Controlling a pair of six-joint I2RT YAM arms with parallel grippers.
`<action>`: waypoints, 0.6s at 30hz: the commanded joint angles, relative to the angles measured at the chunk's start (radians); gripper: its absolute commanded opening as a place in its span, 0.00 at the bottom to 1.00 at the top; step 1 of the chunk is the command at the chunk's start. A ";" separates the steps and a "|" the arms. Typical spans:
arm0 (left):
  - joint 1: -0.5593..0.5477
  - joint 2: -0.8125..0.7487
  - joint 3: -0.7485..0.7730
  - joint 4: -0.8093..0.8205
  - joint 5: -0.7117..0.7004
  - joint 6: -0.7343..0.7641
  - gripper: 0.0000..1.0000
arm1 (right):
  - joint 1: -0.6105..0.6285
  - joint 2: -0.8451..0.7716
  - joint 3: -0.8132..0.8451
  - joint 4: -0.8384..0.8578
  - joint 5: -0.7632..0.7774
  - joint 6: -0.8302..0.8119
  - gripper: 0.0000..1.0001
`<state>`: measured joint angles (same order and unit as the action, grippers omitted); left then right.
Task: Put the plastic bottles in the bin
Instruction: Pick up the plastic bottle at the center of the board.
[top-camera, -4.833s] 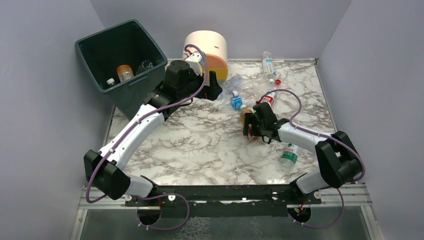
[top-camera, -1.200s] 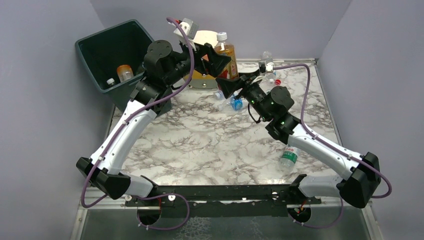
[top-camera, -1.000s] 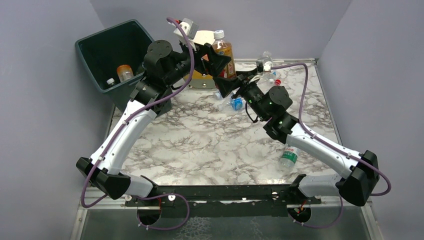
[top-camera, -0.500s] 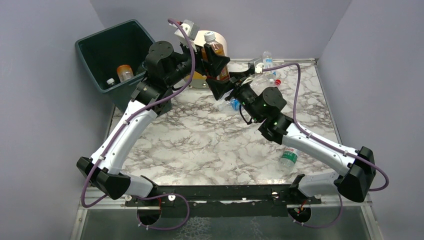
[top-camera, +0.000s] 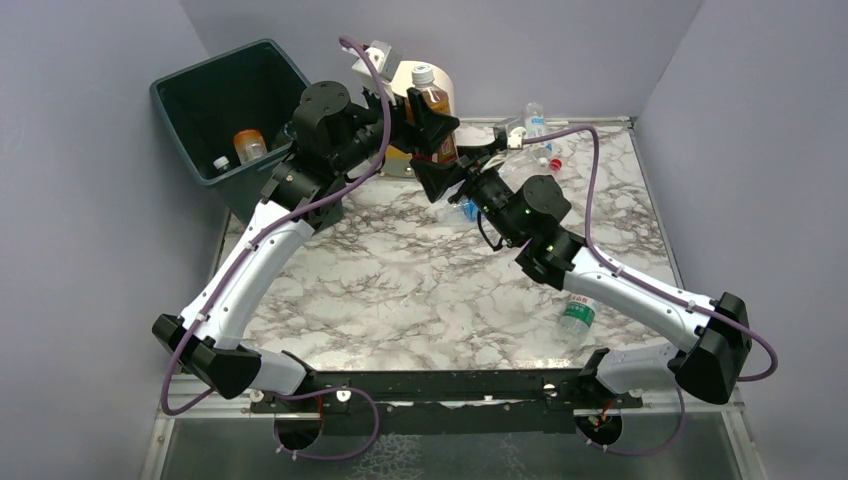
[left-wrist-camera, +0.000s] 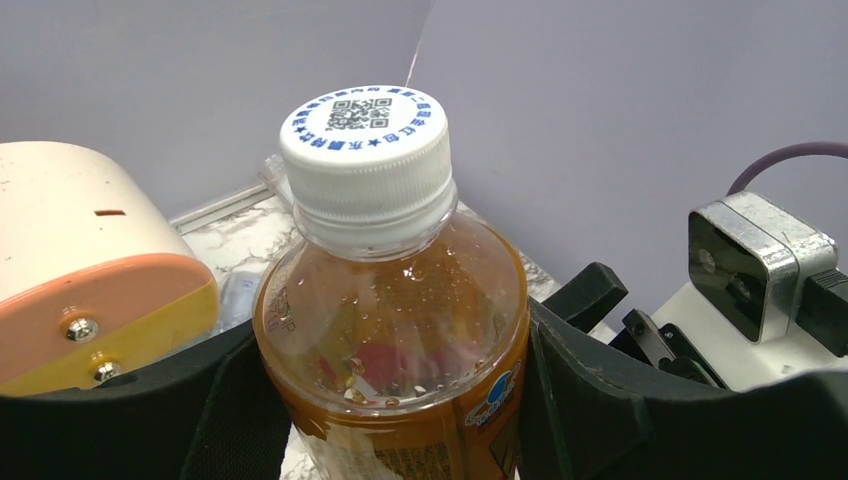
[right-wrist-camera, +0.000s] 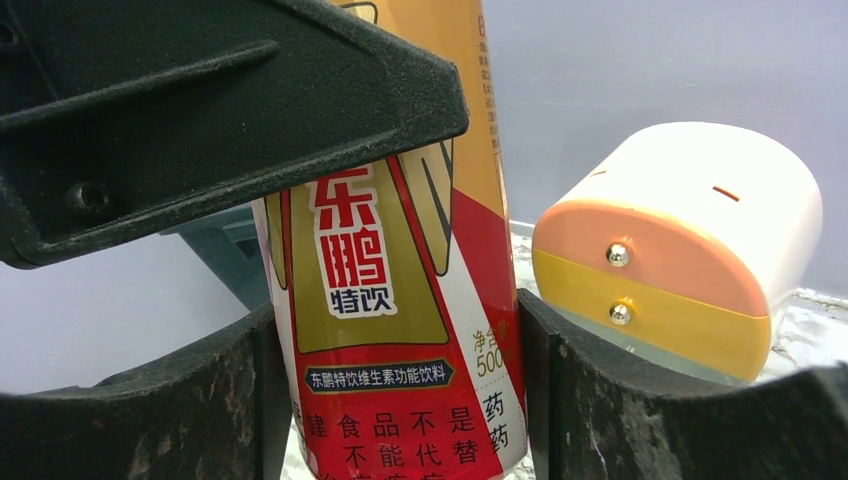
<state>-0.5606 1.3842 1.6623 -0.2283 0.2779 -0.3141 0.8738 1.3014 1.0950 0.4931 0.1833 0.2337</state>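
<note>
Soft even light; bg maybe slightly blurred.

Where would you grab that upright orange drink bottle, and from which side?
The orange drink bottle stands upright, so come from the side and clamp its straight, labelled body. Above that, the shoulder narrows to the cap, where a grip could slip.

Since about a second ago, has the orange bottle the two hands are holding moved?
Yes. The orange bottle has shifted left toward the bin: its cap covered the right edge of the round drawer unit and now sits nearer its middle.
</note>
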 joint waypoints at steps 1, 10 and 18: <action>-0.001 -0.007 0.039 -0.042 -0.059 0.042 0.51 | 0.005 -0.011 0.020 0.010 0.039 -0.007 0.74; -0.001 -0.012 0.059 -0.062 -0.116 0.088 0.50 | 0.005 -0.028 -0.003 -0.021 0.039 0.022 0.92; 0.000 -0.016 0.090 -0.094 -0.223 0.189 0.51 | 0.004 -0.083 -0.047 -0.094 0.076 0.067 1.00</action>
<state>-0.5632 1.3838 1.6951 -0.3035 0.1459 -0.2035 0.8757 1.2716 1.0752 0.4576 0.2047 0.2642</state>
